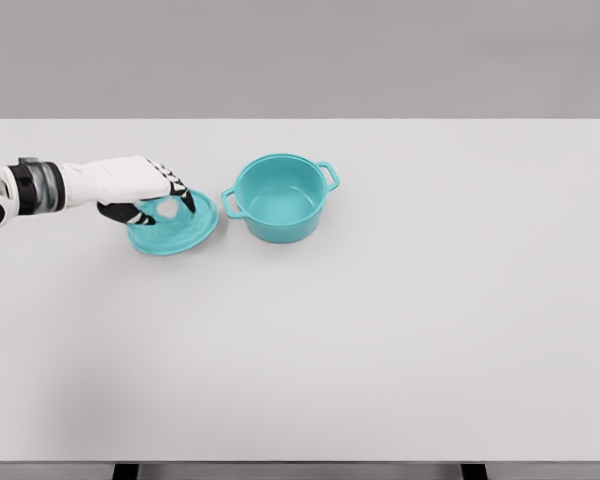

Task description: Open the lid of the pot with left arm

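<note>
White counter (380, 340) spreads bare across the foreground. Further back at left, the left hand (145, 190) curls its fingers on the teal lid (175, 228), which lies on the counter just beside the open teal pot (278, 198). Opening looks done; only letting go remains. No writing shows.

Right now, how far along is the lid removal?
Done: the pot stands open, its lid on the table to its left. In hand: the left robot hand grips the lid's top. Left: let go and withdraw. Right arm not visible.
</note>
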`<state>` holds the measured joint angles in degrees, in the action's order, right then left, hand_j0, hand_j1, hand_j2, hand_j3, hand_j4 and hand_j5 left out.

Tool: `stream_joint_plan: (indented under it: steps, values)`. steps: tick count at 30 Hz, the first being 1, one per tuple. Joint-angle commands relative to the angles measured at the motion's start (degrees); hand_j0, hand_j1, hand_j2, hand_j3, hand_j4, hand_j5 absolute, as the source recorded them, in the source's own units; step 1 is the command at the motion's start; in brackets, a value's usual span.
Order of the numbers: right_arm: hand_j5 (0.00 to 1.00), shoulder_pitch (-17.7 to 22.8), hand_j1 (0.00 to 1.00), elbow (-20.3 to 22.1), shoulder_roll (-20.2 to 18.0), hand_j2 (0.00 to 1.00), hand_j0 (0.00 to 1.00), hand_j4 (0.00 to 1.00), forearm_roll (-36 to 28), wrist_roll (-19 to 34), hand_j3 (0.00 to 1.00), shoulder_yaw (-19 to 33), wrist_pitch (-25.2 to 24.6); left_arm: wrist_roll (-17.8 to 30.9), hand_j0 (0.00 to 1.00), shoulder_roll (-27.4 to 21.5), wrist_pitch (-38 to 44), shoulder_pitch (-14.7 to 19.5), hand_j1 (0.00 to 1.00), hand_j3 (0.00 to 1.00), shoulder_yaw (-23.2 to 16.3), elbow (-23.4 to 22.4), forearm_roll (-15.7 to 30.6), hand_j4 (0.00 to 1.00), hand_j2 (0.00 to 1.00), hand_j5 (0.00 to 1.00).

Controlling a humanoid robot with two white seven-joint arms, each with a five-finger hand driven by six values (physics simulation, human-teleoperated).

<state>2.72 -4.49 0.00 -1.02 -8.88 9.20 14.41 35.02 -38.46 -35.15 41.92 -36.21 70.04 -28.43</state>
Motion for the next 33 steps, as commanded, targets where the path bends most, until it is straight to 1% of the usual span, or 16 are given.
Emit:
stream_joint_plan:
  steps: [1, 9, 11, 13, 15, 16, 17, 18, 19, 20, 22, 33]
  values:
    - [1.00, 0.00, 1.00, 0.01, 0.00, 1.00, 1.00, 1.00, -0.04, 0.00, 1.00, 0.03, 0.01, -0.02, 0.88, -0.04, 0.15, 0.00, 0.88, 0.88, 0.26, 0.01, 0.13, 0.88, 0.88, 0.88]
    - [1.00, 0.00, 1.00, 0.01, 0.00, 1.00, 1.00, 1.00, -0.04, 0.00, 1.00, 0.03, 0.01, -0.02, 0.99, -0.13, 0.15, 0.09, 0.99, 0.99, 0.52, 0.10, 0.13, 0.99, 0.99, 0.99]
    - [1.00, 0.00, 1.00, 0.01, 0.00, 1.00, 1.00, 1.00, -0.04, 0.00, 1.00, 0.03, 0.01, -0.02, 1.00, -0.39, 0.15, -0.09, 1.00, 1.00, 3.07, 0.36, 0.48, 1.00, 1.00, 1.00]
    - [1.00, 0.00, 1.00, 0.01, 0.00, 1.00, 1.00, 1.00, -0.04, 0.00, 1.00, 0.03, 0.01, -0.02, 1.00, -0.74, 0.15, -0.09, 1.00, 1.00, 4.65, 0.45, 0.66, 1.00, 1.00, 1.00]
    - [1.00, 0.00, 1.00, 0.01, 0.00, 1.00, 1.00, 1.00, -0.04, 0.00, 1.00, 0.03, 0.01, -0.02, 1.00, -0.83, 0.15, -1.49, 1.00, 1.00, 9.04, 0.89, 1.19, 1.00, 1.00, 1.00]
    - [1.00, 0.00, 1.00, 0.01, 0.00, 1.00, 1.00, 1.00, 0.05, 0.00, 1.00, 0.03, 0.01, -0.02, 1.00, -0.48, 0.15, -4.56, 1.00, 1.00, 14.92, 1.06, 4.34, 1.00, 1.00, 1.00]
    - [1.00, 0.00, 1.00, 0.01, 0.00, 1.00, 1.00, 1.00, -0.04, 0.00, 1.00, 0.03, 0.01, -0.02, 1.00, -0.39, 0.15, -6.76, 1.00, 1.00, 18.44, 0.98, 8.03, 1.00, 1.00, 1.00]
    - [1.00, 0.00, 1.00, 0.01, 0.00, 1.00, 1.00, 1.00, -0.04, 0.00, 1.00, -0.05, 0.01, -0.02, 1.00, -0.39, 0.15, -9.84, 1.00, 1.00, 23.10, 0.45, 12.95, 1.00, 1.00, 1.00]
    - [1.00, 0.00, 1.00, 0.01, 0.00, 1.00, 1.00, 1.00, 0.05, 0.00, 1.00, 0.03, 0.01, -0.02, 1.00, -0.39, 0.15, -11.94, 1.00, 1.00, 26.09, 0.45, 15.42, 1.00, 1.00, 1.00]
    - [1.00, 0.00, 1.00, 0.01, 0.00, 1.00, 1.00, 1.00, -0.04, 0.00, 1.00, 0.03, 0.01, -0.02, 1.00, -0.39, 0.15, -12.65, 1.00, 1.00, 27.15, 0.45, 16.04, 1.00, 1.00, 1.00]
    - [1.00, 0.00, 1.00, 0.01, 0.00, 1.00, 1.00, 1.00, -0.04, 0.00, 1.00, -0.05, 0.01, -0.02, 1.00, -0.31, 0.15, -13.18, 1.00, 1.00, 27.42, 0.45, 16.13, 1.00, 1.00, 1.00]
    - [1.00, 0.00, 1.00, 0.01, 0.00, 1.00, 1.00, 1.00, -0.04, 0.00, 1.00, 0.03, 0.01, -0.02, 1.00, 0.75, 0.15, -13.18, 1.00, 1.00, 27.51, 0.45, 16.22, 1.00, 1.00, 1.00]
